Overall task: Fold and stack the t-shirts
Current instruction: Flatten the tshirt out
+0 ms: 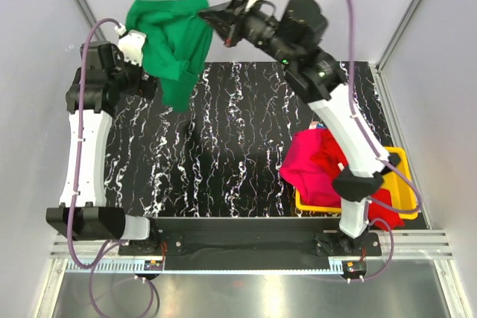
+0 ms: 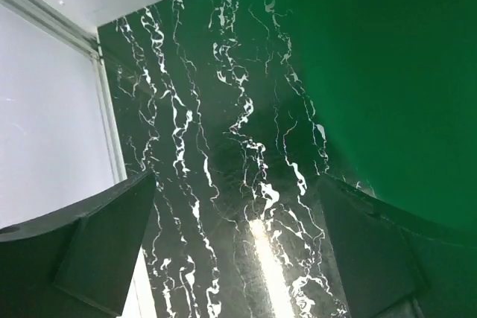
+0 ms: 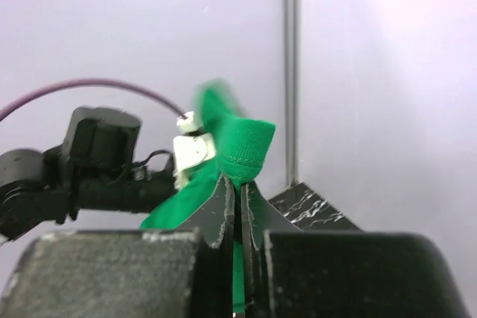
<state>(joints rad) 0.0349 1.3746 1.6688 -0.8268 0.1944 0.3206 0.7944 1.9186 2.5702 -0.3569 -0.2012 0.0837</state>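
Fingers (image 3: pixel 223 210) of the right gripper (image 3: pixel 240 184) are pressed tight together on a stitched hem of the green t-shirt (image 3: pixel 237 147). The right wrist view shows this plainly. The top view gives only a dark tip meeting the cloth's upper corner.

From above, the green t-shirt (image 1: pixel 175 39) hangs in the air over the far left part of the table (image 1: pixel 246 132). It is spread between the two arms, with its lower end dangling toward the marbled top. Whether that end touches the table cannot be told.

The left gripper (image 2: pixel 235 180) is seen beside the cloth in the top and right wrist views. Its own camera shows the fingers apart, with only bare table between them. Green cloth fills the upper right of that picture and comes down by the right-hand finger, but contact there is unclear, as is how the shirt is carried at that end.

Well apart, at the near right, a magenta-pink t-shirt (image 1: pixel 304 160) and a red t-shirt (image 1: pixel 332 153) lie bunched in the yellow tray (image 1: pixel 400 160). The right arm crosses over them and hides part of the pile.
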